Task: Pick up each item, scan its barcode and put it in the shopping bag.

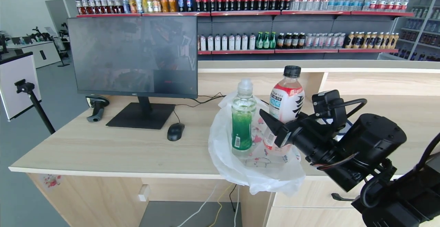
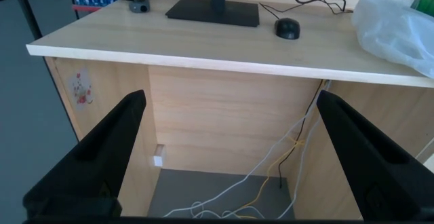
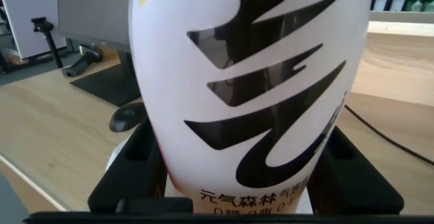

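1. Your left gripper (image 2: pixel 232 100) sits out in front of the counter (image 2: pixel 203 44), jaws wide, nothing in them.
2. Green-label bottle (image 1: pixel 242 124) stands upright on the shopping bag (image 1: pixel 223 151).
3. Right gripper (image 1: pixel 275 125) is clamped on the black-capped bottle (image 1: pixel 287 96), which is upright just beside the green one.

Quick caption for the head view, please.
Right gripper holds the black-capped bottle upright at the white bag, beside the green bottle, on the wooden counter.
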